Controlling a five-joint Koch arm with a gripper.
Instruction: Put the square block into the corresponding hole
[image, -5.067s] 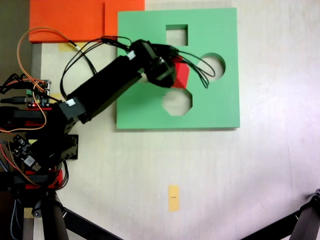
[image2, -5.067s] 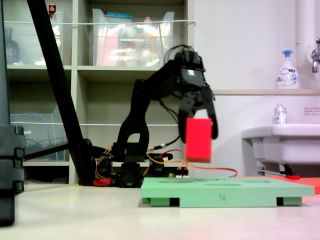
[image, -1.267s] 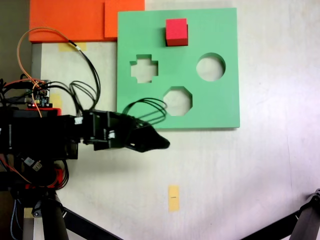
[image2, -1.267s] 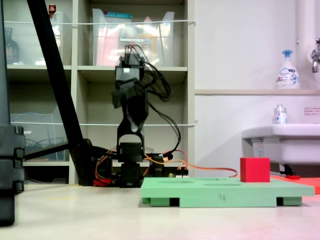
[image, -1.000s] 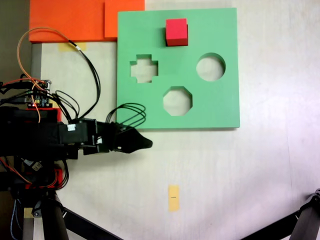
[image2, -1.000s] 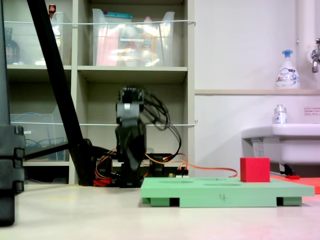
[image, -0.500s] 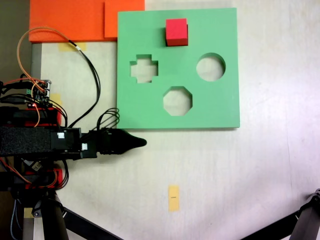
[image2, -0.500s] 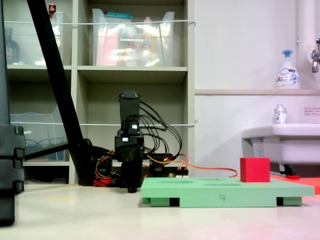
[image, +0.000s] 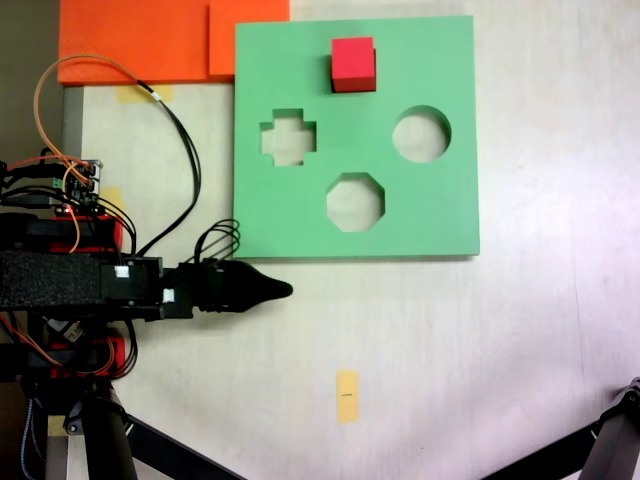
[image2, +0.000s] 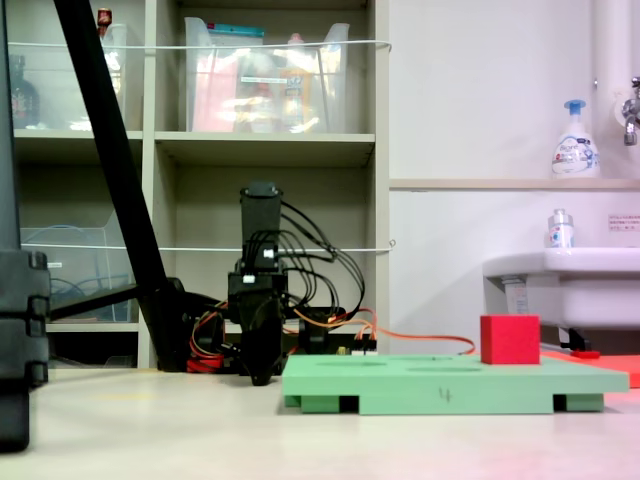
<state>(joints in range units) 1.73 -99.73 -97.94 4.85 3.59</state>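
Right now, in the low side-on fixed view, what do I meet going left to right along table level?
Black tripod leg → gripper, folded down by the arm's base → green foam board → square block standing in the board's far-right part → white sink.

You had the square block (image: 353, 64) seated in the corresponding hole (image: 353, 88) of the board (image: 440, 200), standing proud of it; the gripper (image: 280, 290) lay beside the board's near edge on the table (image: 480, 350).
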